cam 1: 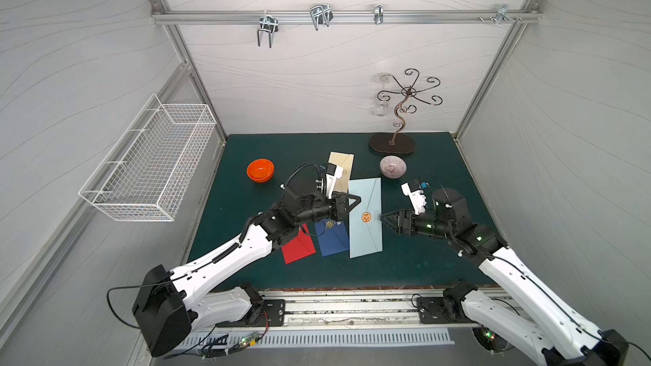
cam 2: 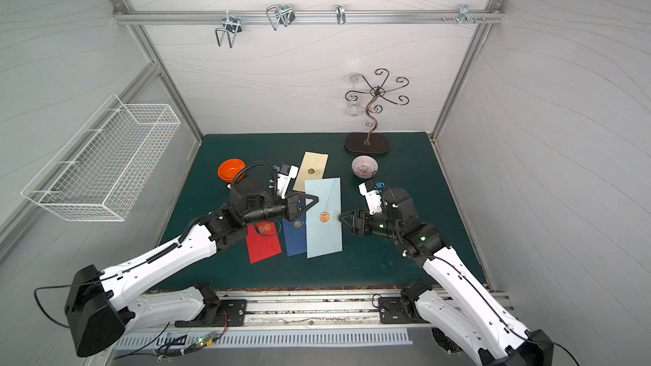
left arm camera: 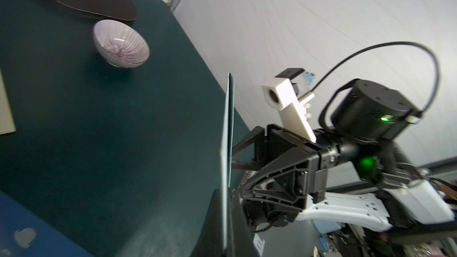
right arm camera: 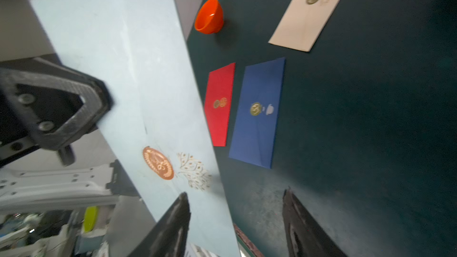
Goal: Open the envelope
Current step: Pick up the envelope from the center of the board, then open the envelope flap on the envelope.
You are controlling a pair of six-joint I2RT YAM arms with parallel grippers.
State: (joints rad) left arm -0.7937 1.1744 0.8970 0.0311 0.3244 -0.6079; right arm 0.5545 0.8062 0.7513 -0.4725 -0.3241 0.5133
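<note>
Status:
- Left hand [cam 1: 355,202] is clenched on the light blue envelope [cam 1: 366,191], pinching its left long edge about halfway along. The left wrist view shows the sheet edge-on [left arm camera: 228,119], running down between that hand's two fingers [left arm camera: 225,223].
- The envelope is over the middle of the surface [cam 1: 422,258], long axis running front to back, with the sealed face up. It's raised and tilted: the right wrist view [right arm camera: 111,33] shows arm and room past its far side. Can't tell if its front short end touches the surface.
- The flap lies flat and closed, with the orange wax seal [cam 1: 366,217] [right arm camera: 158,163] on its tip, about midway between the long edges.
- Right hand [cam 1: 384,219] is released. Its fingers stand wide apart in its own wrist view [right arm camera: 235,194], with the tips at the envelope's right long edge, level with the seal. The edge sits in the gap, not gripped. In the left wrist view the same hand [left arm camera: 235,155] shows its fingers splayed just behind the sheet.
- Both top views agree: envelope [cam 2: 324,198], left hand [cam 2: 313,202], right hand [cam 2: 341,218].

Other items:
- The red envelope [cam 1: 299,246] and dark blue envelope [cam 1: 333,241] lie flat side by side, left of the held one toward the front edge, partly under the left arm.
- The cream envelope [cam 1: 343,161] lies flat toward the back edge.
- The orange bowl [cam 1: 260,170] is toward the left edge.
- The striped bowl [cam 1: 392,166] is right of the cream envelope, just in front of the scroll-hook stand [cam 1: 391,144] at the back edge.
</note>
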